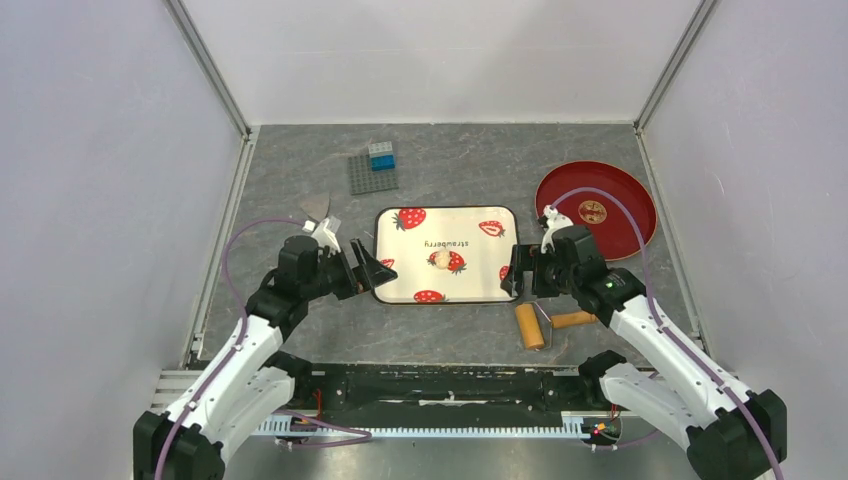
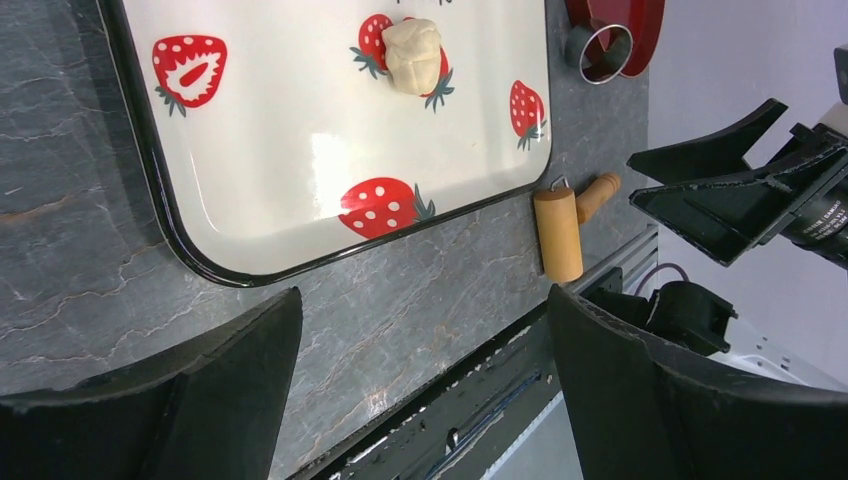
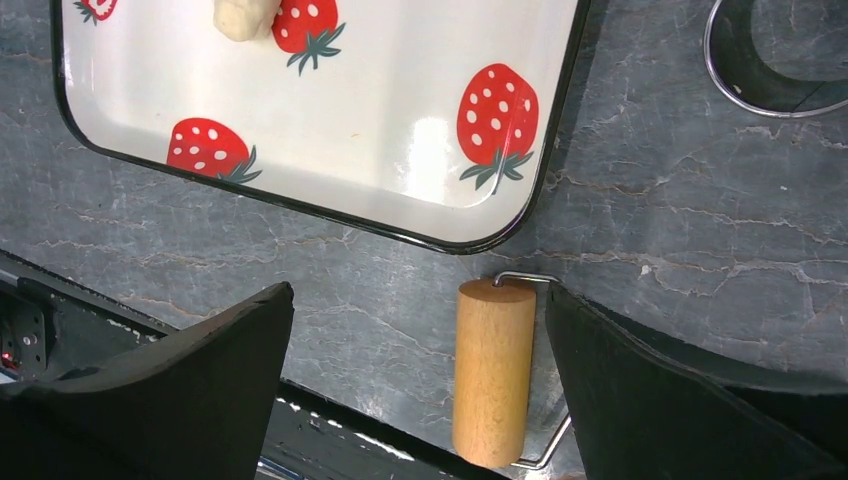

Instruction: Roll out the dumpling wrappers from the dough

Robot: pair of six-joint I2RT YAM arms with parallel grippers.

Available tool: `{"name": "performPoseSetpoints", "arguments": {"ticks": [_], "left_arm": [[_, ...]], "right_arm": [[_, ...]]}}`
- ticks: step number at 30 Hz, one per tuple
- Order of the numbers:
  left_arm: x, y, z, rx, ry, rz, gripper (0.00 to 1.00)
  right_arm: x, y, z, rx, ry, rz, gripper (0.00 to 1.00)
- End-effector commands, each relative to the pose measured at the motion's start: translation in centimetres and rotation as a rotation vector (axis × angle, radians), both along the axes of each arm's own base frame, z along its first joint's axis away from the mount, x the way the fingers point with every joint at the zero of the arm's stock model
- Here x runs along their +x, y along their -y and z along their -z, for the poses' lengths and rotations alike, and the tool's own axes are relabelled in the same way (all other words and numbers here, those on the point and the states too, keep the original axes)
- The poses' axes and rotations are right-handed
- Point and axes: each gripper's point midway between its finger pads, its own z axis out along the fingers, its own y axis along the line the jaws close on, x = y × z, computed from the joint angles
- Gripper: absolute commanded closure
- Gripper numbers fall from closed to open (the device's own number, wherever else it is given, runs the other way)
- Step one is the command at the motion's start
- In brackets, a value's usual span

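Grey marbled surface floors a white-walled booth. On it the left tool hangs released, its black fingers spread wide with nothing between them, just off the left rim of the strawberry-print tray at the middle of the overhead view. The right tool is equally slack and empty, fingers parted, just beside the tray's right rim. Between the two, the dough sits on the tray at about its centre, a lumpy, unflattened ball lying partly over one red strawberry print. Below the tray's lower right corner, near the right tool and apart from the rim, the wooden roller lies on the surface, its handle pointing toward the right. The right wrist view shows a metal ring at its upper right, standing on the surface beyond the tray's corner. Farther out, a red plate lies at the upper right of the overhead view, a grey studded baseplate carrying a blue brick above the tray's left corner, and a small pale wedge above the left tool.
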Motion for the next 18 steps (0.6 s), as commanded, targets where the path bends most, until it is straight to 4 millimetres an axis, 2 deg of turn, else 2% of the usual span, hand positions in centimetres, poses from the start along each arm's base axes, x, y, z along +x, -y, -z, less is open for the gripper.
{"name": "performPoseSetpoints", "arguments": {"ticks": [1,5,11,14,18], "left_arm": [[0.3,0.3,-0.8,-0.019,0.016,0.014,0.04],[0.4,0.5,-0.5,-0.02,-0.002,0.019,0.04],[0.5,1.7,0.0,-0.057,-0.057,0.059,0.04],[0.4,3.4,0.5,-0.057,-0.097,0.088,0.04],[-0.5,7.8,1.3,0.011,-0.14,0.186,0.04]], "right_arm": [[0.6,-0.1,-0.5,0.036,0.028,0.018,0.02],[0.7,0.9,0.2,0.023,0.019,0.06,0.02],[1.4,2.9,1.1,0.011,0.009,0.143,0.02],[1.6,4.1,1.5,0.014,-0.002,0.193,0.02],[1.7,5.7,1.9,-0.002,-0.005,0.241,0.02]]}}
